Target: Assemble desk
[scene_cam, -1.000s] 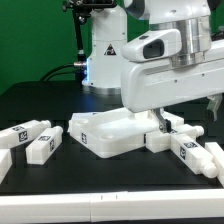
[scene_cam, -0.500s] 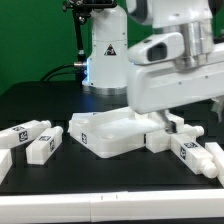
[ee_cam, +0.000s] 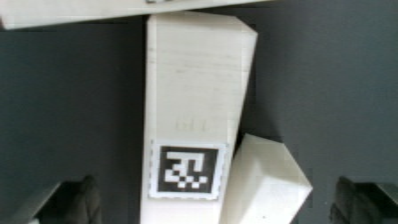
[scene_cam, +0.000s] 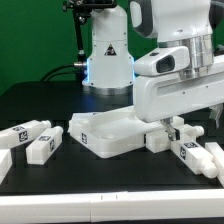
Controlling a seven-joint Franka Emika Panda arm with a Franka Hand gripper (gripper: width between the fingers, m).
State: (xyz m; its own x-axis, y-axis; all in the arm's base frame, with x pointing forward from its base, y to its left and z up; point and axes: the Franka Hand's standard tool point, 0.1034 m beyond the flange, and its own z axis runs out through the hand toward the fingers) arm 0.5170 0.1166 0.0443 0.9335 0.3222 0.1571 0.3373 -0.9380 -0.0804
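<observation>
At the lower left of the exterior view, two loose legs (scene_cam: pixel 25 133) lie side by side on the black table (scene_cam: pixel 100 195). In the middle lies the desk top (scene_cam: pixel 105 135), a wide white rimmed slab with its hollow side up and a small black-and-white tag on it. At the lower right lie more legs (scene_cam: pixel 190 152), close against the desk top's edge, with the robot's bulky white arm (scene_cam: pixel 180 80) hanging just above them. In the wrist view the gripper (ee_cam: pixel 214 203) is released. Its dark fingertips (ee_cam: pixel 63 200) stand wide apart on either side of one leg (ee_cam: pixel 192 100) without touching it. That leg is a long, chunky, square-sided white bar with a tag near one end, and another white part (ee_cam: pixel 267 185) lies slanted against it. The parts look like hard moulded plastic, so probably light, stiff and rather smooth. A leg's two flat opposite sides, near mid-length, seem the surest place to pinch it.
</observation>
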